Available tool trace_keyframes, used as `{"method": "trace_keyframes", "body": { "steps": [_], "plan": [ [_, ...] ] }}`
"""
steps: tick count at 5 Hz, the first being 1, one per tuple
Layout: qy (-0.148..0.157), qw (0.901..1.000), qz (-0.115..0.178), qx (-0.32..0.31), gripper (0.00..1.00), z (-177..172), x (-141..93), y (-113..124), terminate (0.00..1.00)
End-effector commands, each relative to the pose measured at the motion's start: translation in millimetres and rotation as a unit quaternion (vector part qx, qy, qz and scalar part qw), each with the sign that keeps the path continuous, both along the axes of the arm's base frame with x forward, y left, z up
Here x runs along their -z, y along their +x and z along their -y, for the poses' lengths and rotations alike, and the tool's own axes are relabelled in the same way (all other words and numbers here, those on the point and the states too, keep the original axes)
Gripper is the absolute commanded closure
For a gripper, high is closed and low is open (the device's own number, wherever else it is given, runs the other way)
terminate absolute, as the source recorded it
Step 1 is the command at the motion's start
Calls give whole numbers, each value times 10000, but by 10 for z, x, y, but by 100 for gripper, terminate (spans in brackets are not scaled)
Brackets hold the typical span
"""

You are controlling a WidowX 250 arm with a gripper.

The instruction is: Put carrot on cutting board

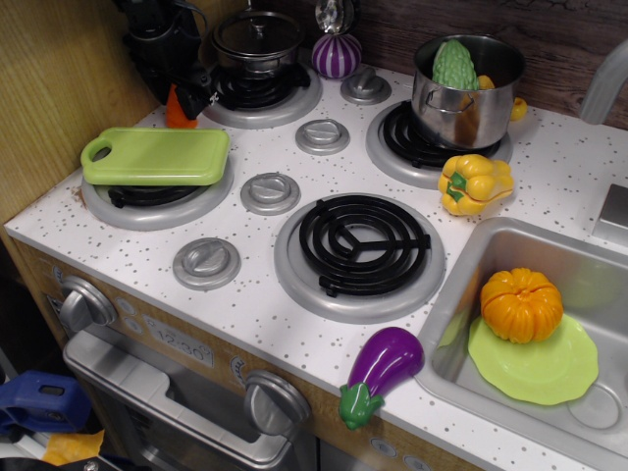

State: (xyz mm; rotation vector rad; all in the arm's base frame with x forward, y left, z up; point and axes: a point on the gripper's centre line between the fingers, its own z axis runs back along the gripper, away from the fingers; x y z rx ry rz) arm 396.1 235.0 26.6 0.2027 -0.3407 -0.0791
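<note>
The carrot is a small orange cone standing on the white counter at the back left, just behind the cutting board. Only its lower part shows. The black gripper hangs right over it, and its dark fingers cover the carrot's top. The jaws blend into the dark arm, so I cannot tell whether they grip the carrot. The lime-green cutting board lies flat on the front-left burner with its handle slot to the left and nothing on it.
A lidded black pot stands just right of the gripper, with a purple striped vegetable beside it. A steel pot, a yellow pepper, an eggplant, and a sink holding a pumpkin on a plate are to the right.
</note>
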Motion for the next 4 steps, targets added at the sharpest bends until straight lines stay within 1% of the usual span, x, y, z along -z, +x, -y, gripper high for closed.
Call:
{"method": "trace_keyframes", "body": {
  "steps": [1, 2, 3, 4],
  "plan": [
    [509, 9984, 179, -167, 100, -94, -511, 64, 0],
    [652, 9976, 67, -244, 0, -83, -634, -29, 0],
    [834, 9955, -57, -457, 100, 26, -720, -174, 0],
    [848, 9945, -161, -597, 100, 116, -789, -301, 0]
  ]
}}
